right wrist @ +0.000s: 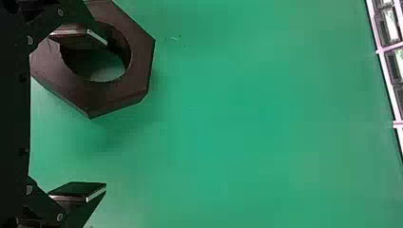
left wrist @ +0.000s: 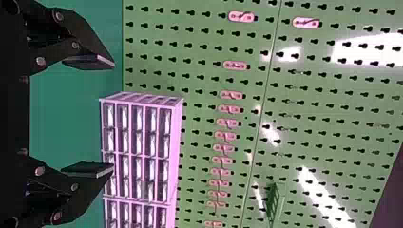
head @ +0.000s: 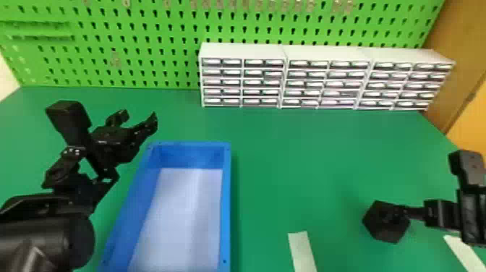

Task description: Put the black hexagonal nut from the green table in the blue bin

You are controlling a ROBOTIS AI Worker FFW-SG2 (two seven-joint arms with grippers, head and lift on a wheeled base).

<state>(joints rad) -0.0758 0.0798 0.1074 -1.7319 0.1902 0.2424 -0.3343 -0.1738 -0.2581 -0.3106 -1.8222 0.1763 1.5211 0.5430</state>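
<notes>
My right gripper (head: 439, 214) is at the right, by the black hexagonal nut (head: 379, 226) on the green table (head: 289, 159). In the right wrist view the right gripper (right wrist: 106, 115) is open. One finger overlaps the hole of the nut (right wrist: 107, 97); whether its tip is inside or above cannot be told. The other finger stands apart from the nut, over the table. My left gripper (head: 139, 115) is parked open above the table, near the far left corner of the blue bin (head: 226, 202); the left wrist view shows the left gripper (left wrist: 113, 115) with nothing between its fingers.
White drawer cabinets (head: 242, 81) line the table's back, before a green pegboard (head: 144, 47). A pale strip (head: 302, 251) lies between bin and nut, and another (head: 464, 253) is near the right arm. A white sheet (head: 180, 217) covers the bin's floor.
</notes>
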